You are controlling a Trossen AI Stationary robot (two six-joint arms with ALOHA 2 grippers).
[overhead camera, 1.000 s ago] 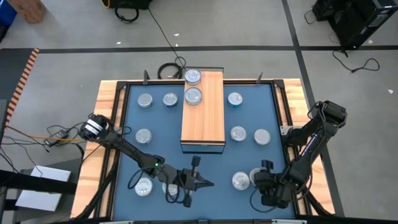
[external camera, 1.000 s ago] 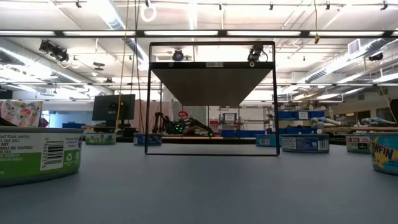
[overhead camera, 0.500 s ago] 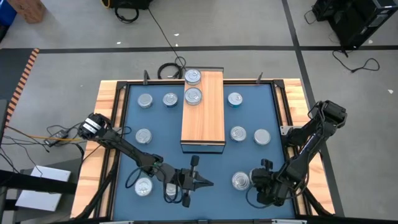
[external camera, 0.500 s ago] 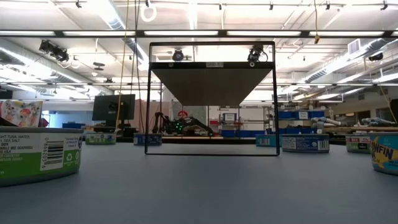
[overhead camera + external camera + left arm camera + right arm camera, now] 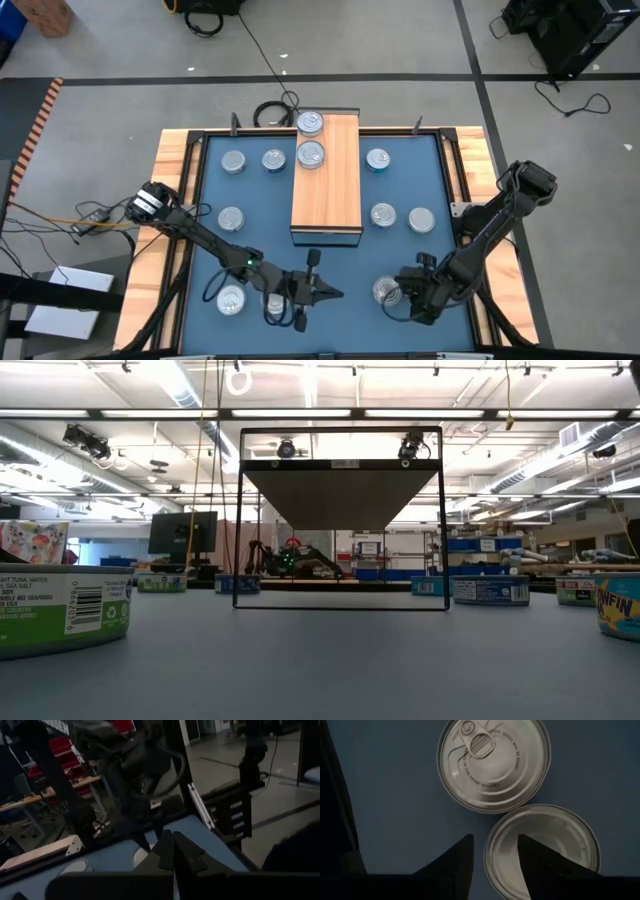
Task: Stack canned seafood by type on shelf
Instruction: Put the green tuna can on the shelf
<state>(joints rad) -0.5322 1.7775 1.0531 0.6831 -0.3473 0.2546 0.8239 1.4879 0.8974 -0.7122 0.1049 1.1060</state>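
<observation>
Shiny ribbed metal lids on the tins [image 5: 494,764], a matt blue mat [image 5: 390,785], wood-grain shelf [image 5: 327,180].

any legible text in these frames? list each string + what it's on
"CAUTION: EDGES..." – embossed on the pull-tab lid, right wrist view; the rest is too small.
"LIGHT TUNA WATER, SEA SALT" – partly cut off, on the green-labelled tin, low view; finer print and barcode digits unreadable.
"...NFIN" – cut off, on the blue-labelled tin, low view.
Labels on the far tins are too blurred.
</observation>
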